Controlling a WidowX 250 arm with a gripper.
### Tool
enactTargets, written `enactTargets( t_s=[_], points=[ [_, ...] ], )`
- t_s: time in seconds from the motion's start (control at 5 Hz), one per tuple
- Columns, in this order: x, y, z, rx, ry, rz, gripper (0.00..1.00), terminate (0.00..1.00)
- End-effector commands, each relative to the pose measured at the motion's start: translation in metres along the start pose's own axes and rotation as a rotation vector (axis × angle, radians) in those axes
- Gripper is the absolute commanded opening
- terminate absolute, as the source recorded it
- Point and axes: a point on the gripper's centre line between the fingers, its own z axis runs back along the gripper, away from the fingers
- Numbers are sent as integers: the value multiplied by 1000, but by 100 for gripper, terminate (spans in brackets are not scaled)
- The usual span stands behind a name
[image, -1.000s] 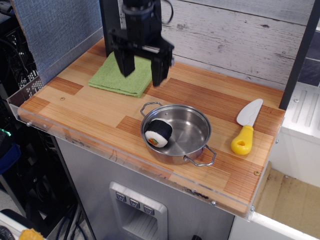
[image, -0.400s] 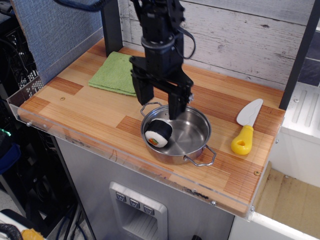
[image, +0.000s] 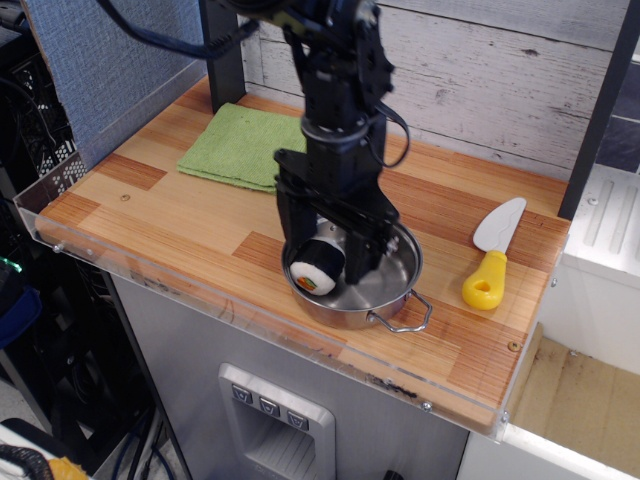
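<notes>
As it is coming down from over the cloth (image: 235, 147), the gripper (image: 325, 266) is dipping into the pot (image: 347, 313). Its jaws are standing wide, straddling the roll (image: 314, 270) and not yet gripping it.

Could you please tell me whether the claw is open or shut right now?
Open: the claw has its fingers apart, straddling the sushi roll inside the steel pot.

From my seat, the arm (image: 335, 90) runs off the top edge. It hides a corner of the green cloth (image: 235, 145), and the gripper (image: 322, 262) covers the far handle of the pot (image: 395, 285).
</notes>
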Motion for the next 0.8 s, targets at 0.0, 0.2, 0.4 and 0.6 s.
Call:
enactTargets(
  t_s=[0.0, 0.2, 0.4, 0.6],
  points=[
    [-3, -5, 6, 19, -29, -50, 100, 0],
    [-3, -6, -2, 26, -6, -57, 100, 0],
    [-2, -3, -13, 46, 23, -52, 100, 0],
    [-2, -1, -19, 50, 42, -53, 100, 0]
  ],
)
